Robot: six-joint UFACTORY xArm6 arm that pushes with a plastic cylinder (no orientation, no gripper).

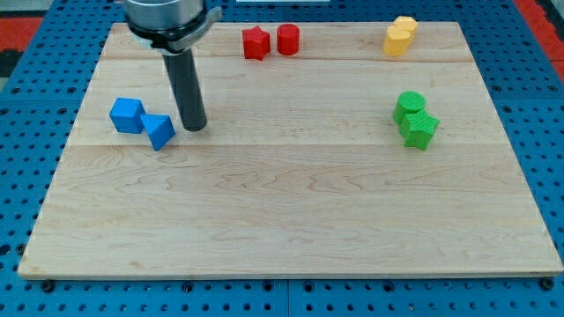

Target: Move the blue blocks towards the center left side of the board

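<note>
A blue cube (127,115) and a blue triangular block (159,131) lie touching each other at the board's left side, a little above mid-height. My tip (195,127) rests on the board just to the right of the blue triangular block, very close to it; whether they touch cannot be told. The dark rod rises from the tip to the arm's head at the view's top.
A red star-like block (256,43) and a red cylinder (288,40) sit at the top centre. Two yellow blocks (400,37) sit at the top right. A green cylinder (409,106) and a green star-like block (419,130) sit at the right. The wooden board (291,220) lies on a blue pegboard.
</note>
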